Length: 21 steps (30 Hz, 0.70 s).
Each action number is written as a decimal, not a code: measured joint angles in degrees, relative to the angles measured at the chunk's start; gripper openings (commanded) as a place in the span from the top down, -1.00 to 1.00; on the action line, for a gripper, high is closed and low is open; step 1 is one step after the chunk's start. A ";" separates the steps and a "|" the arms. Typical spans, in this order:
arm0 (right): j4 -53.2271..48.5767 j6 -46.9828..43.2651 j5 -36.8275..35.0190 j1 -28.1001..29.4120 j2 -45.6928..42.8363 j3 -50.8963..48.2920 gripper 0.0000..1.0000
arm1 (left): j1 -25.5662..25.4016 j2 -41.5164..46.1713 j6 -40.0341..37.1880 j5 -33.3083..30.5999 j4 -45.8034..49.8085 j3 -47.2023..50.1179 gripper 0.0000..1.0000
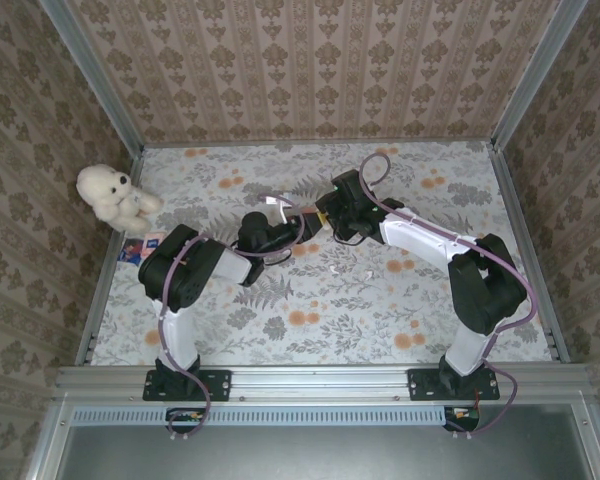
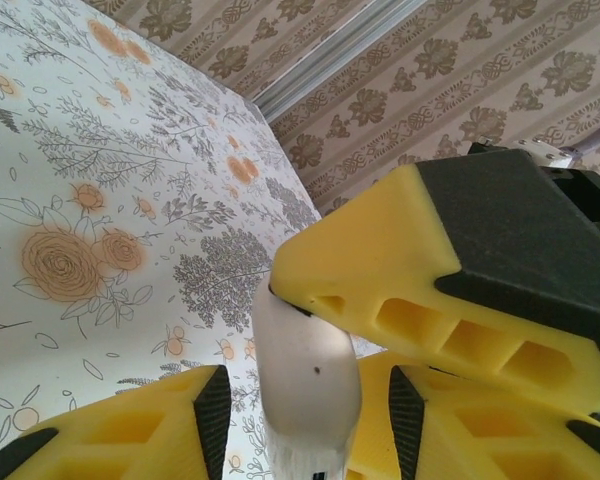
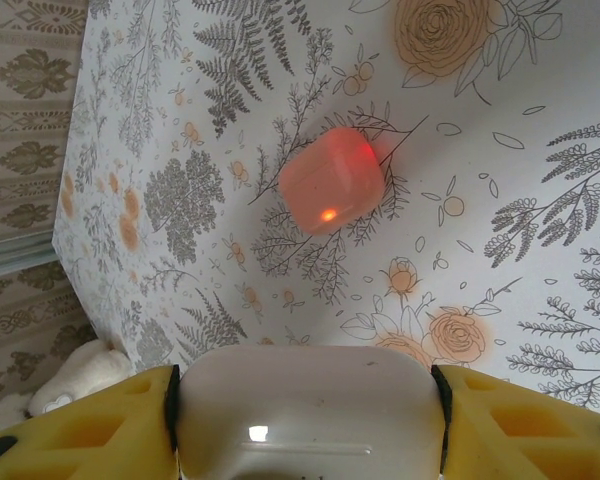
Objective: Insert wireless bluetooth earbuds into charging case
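The right gripper (image 3: 308,402) is clamped on the white case (image 3: 310,425) and holds it off the table (image 3: 540,250). The left gripper (image 2: 305,415) has its jaws apart on either side of what looks like that same case's rounded end, with a gap at each pad. Beyond the right gripper lies the orange-red case (image 3: 330,180), a light glowing on it. I judge the job early: whether any earbud is seated I cannot tell, and the orange-red case is untouched.
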<state>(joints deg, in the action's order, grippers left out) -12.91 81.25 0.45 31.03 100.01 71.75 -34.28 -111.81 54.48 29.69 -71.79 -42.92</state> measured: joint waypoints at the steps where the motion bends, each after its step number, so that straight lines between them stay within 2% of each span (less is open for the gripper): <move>1: 0.04 0.00 0.02 -0.04 -0.04 -0.04 -0.01 | -0.11 0.00 0.00 -0.11 -0.02 -0.04 0.04; 6: 0.55 0.00 0.07 -0.24 -0.33 -0.24 -0.01 | -0.26 -0.59 0.02 -0.11 -0.24 -0.90 0.12; 13: 0.96 0.20 0.09 -0.35 -0.33 -1.03 0.00 | -0.68 -1.90 0.02 -0.15 -0.31 -1.44 0.06; 21: 1.05 0.44 0.33 -0.35 -0.33 -1.09 0.00 | -0.68 -2.25 0.42 -0.57 -0.52 -1.49 0.34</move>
<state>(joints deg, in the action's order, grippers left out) -11.86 81.69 0.78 30.68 99.68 70.65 -34.96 -114.06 54.89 29.12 -72.31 -44.40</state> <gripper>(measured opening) 0.579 0.356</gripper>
